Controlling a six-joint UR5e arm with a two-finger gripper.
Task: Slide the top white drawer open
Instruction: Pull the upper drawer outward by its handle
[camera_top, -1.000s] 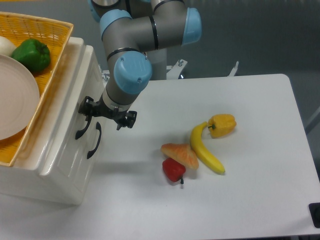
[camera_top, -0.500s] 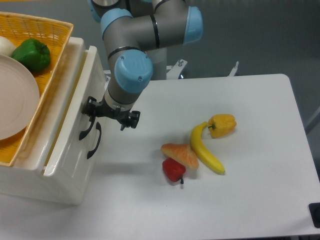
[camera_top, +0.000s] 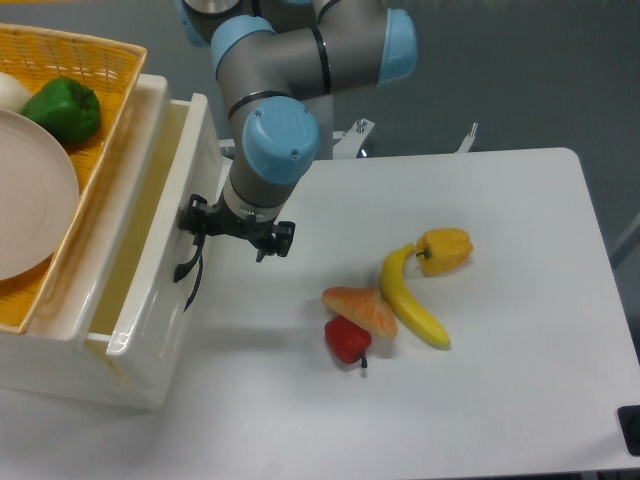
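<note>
Since 1 second ago the top white drawer (camera_top: 150, 230) has slid outward, its interior now exposed under the wicker basket (camera_top: 95, 160). Pulling it, the hand (camera_top: 200, 228) is at its black handle (camera_top: 187, 268), its grip unclear.

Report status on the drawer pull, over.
Gripper at the top white drawer handle, grip unclear. Drawer partly open, gap showing. Nothing blocking its path.

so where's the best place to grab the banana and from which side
Take the banana across its middle, coming straight down from above. It lies flat on the table as a long curve, but the croissant crowds its left side there. Avoid the ends: the upper tip sits by the yellow pepper, so set the hand's fingers across the narrow width.
</note>
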